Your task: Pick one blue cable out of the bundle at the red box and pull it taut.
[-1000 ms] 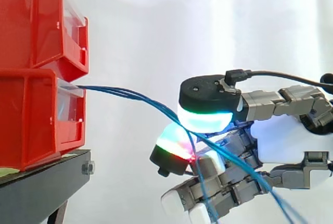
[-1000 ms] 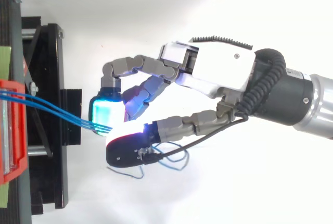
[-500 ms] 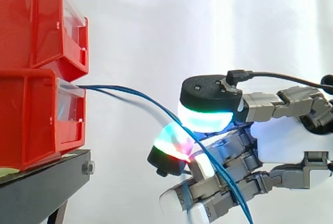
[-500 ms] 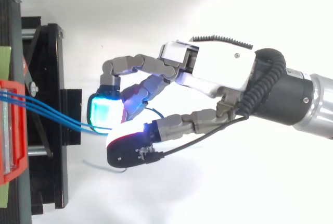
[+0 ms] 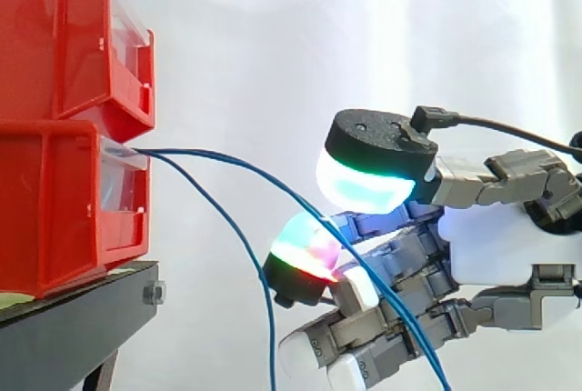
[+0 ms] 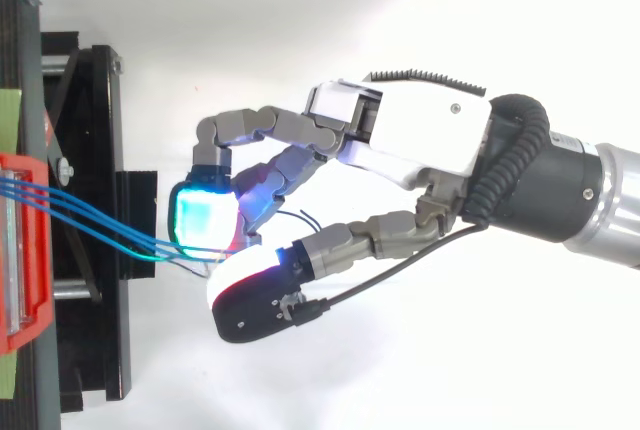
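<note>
Blue cables run from lower red bin (image 5: 64, 200) front into hand (image 5: 491, 245), sagging, not taut. Hand curled round them, thumb above. Another strand (image 5: 269, 336) droops free. Picking not done yet; pull left.

Plain red bins (image 5: 55, 191) with clear front panels stand on a black stand (image 5: 73, 327) before a white curtain (image 5: 273, 45). From the bins run blue cables (image 6: 120, 233). Beside the bins, the white-and-grey hand (image 6: 420, 140) has pads (image 5: 359, 193) glowing cyan-green, one seemingly red-streaked.
</note>
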You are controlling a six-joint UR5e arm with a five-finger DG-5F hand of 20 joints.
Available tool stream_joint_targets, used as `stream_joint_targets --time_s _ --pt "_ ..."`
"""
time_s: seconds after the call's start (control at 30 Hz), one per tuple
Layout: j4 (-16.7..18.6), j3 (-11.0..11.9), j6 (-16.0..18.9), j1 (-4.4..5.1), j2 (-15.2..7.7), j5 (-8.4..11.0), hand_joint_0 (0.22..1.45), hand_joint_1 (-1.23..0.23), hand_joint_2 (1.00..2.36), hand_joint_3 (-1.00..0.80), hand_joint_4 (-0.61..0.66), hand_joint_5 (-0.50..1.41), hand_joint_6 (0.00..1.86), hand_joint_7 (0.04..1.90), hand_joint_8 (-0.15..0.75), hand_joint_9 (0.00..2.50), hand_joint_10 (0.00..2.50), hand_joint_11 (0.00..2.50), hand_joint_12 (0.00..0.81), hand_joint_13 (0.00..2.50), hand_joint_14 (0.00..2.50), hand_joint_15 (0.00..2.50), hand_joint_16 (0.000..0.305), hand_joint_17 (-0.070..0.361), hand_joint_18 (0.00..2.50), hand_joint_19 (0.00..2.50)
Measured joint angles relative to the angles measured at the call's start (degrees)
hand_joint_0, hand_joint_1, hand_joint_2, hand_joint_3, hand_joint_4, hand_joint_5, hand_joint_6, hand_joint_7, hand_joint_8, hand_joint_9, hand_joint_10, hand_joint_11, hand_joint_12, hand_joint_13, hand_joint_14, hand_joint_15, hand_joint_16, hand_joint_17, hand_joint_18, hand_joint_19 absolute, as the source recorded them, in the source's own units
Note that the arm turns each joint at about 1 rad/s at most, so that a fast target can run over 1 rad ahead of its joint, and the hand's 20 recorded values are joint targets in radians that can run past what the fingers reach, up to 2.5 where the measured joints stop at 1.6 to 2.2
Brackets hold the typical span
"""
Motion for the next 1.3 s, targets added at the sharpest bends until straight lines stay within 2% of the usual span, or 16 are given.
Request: stream_joint_targets --time_s 0.03,0.47,0.7,1.0,1.1,1.3 --pt "0.00 0.00 0.00 0.02 0.00 0.00 0.55 -0.86 1.01 -0.39 0.21 -0.11 0.60 1.39 0.376 0.95 0.02 0.98 0.467 0.67 0.01 0.25 0.062 0.140 0.70 0.32" --pt "0.05 0.00 0.00 0.08 -0.01 0.00 0.61 -0.88 1.02 -0.20 0.22 -0.17 0.78 1.20 0.379 0.92 0.02 1.03 0.458 0.66 0.01 0.25 0.061 0.138 0.71 0.30" --pt "-0.02 0.00 0.00 0.09 -0.01 0.00 0.58 -0.83 1.03 -0.06 0.19 -0.18 0.82 1.23 0.386 0.95 0.02 1.05 0.461 0.68 0.01 0.26 0.062 0.139 0.72 0.31" --pt "-0.04 0.00 0.00 0.09 -0.02 0.00 0.59 -0.82 1.03 0.02 0.10 -0.17 0.83 1.27 0.394 0.98 0.02 1.06 0.466 0.69 0.01 0.25 0.063 0.142 0.74 0.31" --pt "-0.10 0.00 0.00 0.09 -0.02 0.01 0.60 -0.83 1.03 0.03 0.05 -0.17 0.83 1.28 0.386 0.97 0.02 1.07 0.459 0.69 0.01 0.26 0.061 0.138 0.72 0.31" --pt "-0.70 0.00 0.45 0.11 0.00 0.00 0.63 -0.87 1.03 -0.05 0.04 -0.17 0.85 1.34 0.382 0.97 0.02 1.10 0.456 0.68 0.01 0.25 0.061 0.137 0.73 0.31"
